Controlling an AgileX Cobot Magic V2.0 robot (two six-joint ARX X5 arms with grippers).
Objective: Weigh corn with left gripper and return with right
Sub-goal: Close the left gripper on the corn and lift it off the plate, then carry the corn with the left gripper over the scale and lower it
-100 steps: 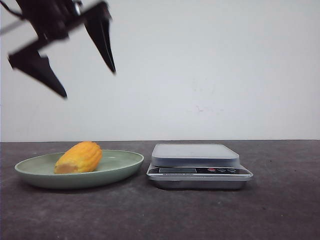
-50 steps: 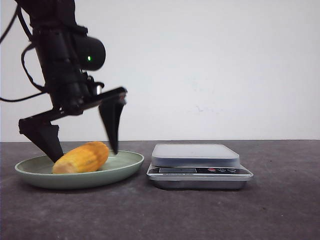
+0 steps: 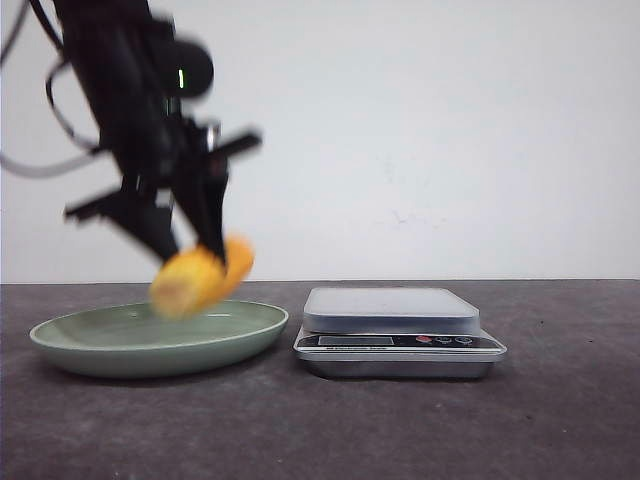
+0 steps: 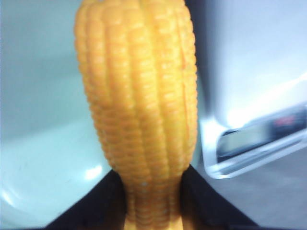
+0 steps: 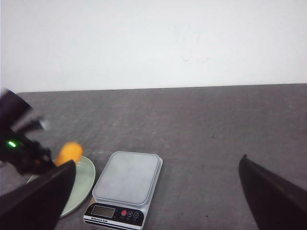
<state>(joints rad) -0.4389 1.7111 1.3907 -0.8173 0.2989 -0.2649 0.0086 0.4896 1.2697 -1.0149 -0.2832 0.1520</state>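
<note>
The left gripper holds the corn in the air just above the green plate, its two black fingers clamped on the cob's sides; the arm and cob are blurred in the front view. The corn hangs clear of the plate, tilted, its pale cut end low and to the left. From the left wrist the corn fills the frame, ribbed kernel rows running away from the camera, with the black fingers pressed against its near end and the plate below. The silver scale sits on the dark table just right of the plate, its pan bare. The right gripper hangs high over the table's right side, its fingers spread wide apart and holding nothing; its view takes in the scale, the plate's edge and what appears to be the corn beside the blurred left arm.
</note>
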